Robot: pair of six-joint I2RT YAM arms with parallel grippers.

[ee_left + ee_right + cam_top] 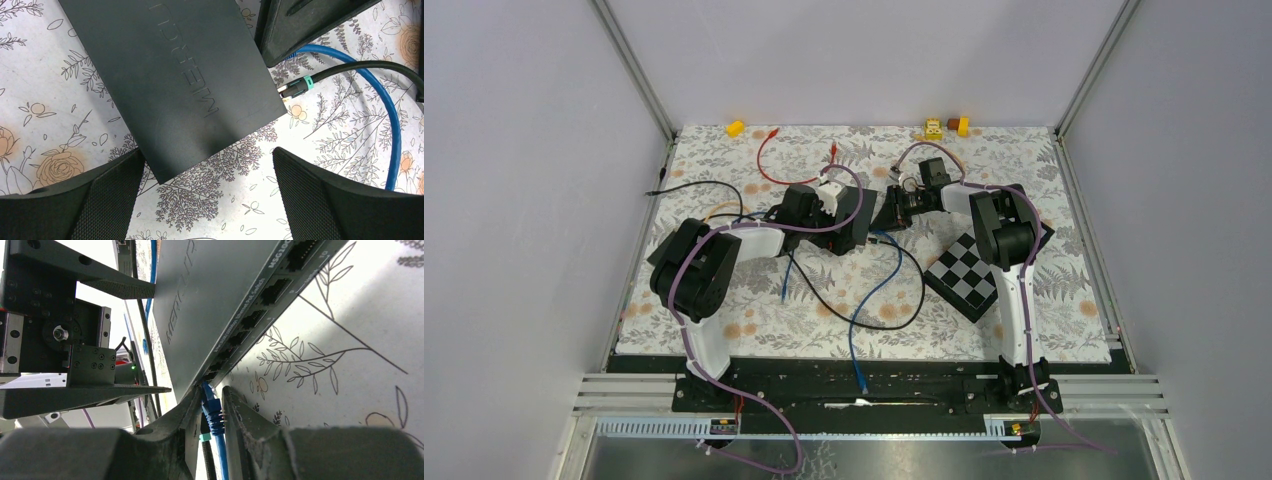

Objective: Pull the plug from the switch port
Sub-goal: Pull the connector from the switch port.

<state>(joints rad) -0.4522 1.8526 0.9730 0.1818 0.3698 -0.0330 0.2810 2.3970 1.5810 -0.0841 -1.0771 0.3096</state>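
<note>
Two arms reach in over the flower-printed table mat [754,320], and between them lies one flat black network switch [175,75], embossed lettering on its lid and a single row of ports along its front edge. The task's thing, the blue moulded plug [213,415], sits in a port near the end of that row. Its blue cable [395,130] curves away over the mat. The right gripper [212,396] has its two fingers [235,410] set narrowly on either side of that plug, apparently touching it, though I cannot tell whether they truly pinch it. The left gripper [207,155] gapes wide, its two ribbed pads [110,200] standing either side of the switch's near corner and holding nothing. Just beside the blue plug, one black cable with a teal collar [300,87] meets the same edge of the switch. From above I count one black-and-white chequered board [969,270] lying by the right arm, one thin red cable [769,150] looped near the far edge, and three small yellow blocks [736,128] along that edge, one to the left and two together to the right.
</note>
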